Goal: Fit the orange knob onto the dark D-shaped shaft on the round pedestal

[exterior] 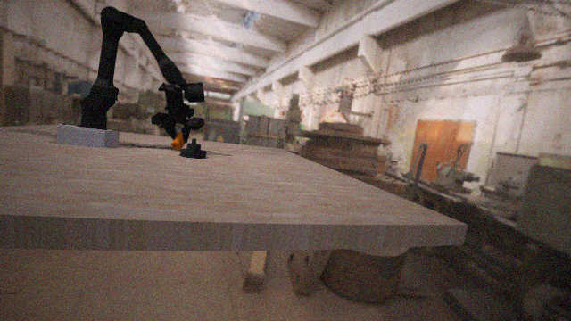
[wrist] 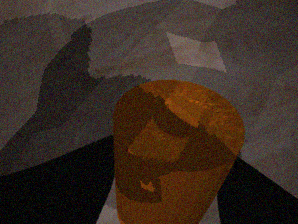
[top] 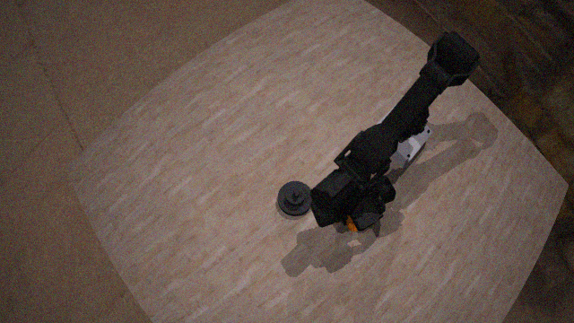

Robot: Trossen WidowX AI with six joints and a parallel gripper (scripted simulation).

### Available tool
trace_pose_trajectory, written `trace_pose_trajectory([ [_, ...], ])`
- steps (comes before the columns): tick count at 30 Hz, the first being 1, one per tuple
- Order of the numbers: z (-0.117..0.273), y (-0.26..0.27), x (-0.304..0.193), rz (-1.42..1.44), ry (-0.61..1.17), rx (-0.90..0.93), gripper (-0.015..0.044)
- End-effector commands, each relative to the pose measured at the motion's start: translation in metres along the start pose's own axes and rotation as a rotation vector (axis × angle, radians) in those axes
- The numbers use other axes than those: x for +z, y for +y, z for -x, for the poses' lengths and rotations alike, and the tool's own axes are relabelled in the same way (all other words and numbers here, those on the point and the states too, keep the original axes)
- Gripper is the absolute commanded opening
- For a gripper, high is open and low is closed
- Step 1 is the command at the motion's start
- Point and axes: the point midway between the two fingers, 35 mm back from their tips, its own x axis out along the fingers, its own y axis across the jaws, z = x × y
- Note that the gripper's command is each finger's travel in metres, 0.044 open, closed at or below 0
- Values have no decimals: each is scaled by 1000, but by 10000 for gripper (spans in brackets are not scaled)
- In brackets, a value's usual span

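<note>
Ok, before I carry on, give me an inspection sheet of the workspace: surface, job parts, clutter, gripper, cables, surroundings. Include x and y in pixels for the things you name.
Surface: pale, streaked tabletop (top: 202, 157) (exterior: 223, 192), crossed by the arm's shadow.
Knob: orange knob (top: 352, 223) (exterior: 177, 142) (wrist: 175, 150) off the shaft, tilted in the exterior view; flat side of its hole cannot be made out.
Pedestal: round pedestal (top: 287, 209) (exterior: 193, 154) standing on the tabletop, its dark shaft (top: 295, 195) (exterior: 194, 142) uncovered.
Clutter: nothing seen.
Gripper: gripper (top: 354, 224) (exterior: 178, 137) (wrist: 170, 155) shut on the orange knob.
Cables: nothing seen.
Surroundings: large, worn hall with an orange door-like panel (exterior: 446, 147); dim, grainy views.
</note>
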Motion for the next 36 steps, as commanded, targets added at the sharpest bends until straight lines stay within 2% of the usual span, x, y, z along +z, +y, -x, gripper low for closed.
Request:
trace_pose_trajectory([
  [1,2,1,-4,7,-65,-1,179],
  [23,6,1,-29,7,-440,1,179],
  [26,6,1,-28,7,-411,1,179],
  [29,6,0,-28,-1,-412,0,258],
  [36,6,0,-28,-1,-412,0,260],
])
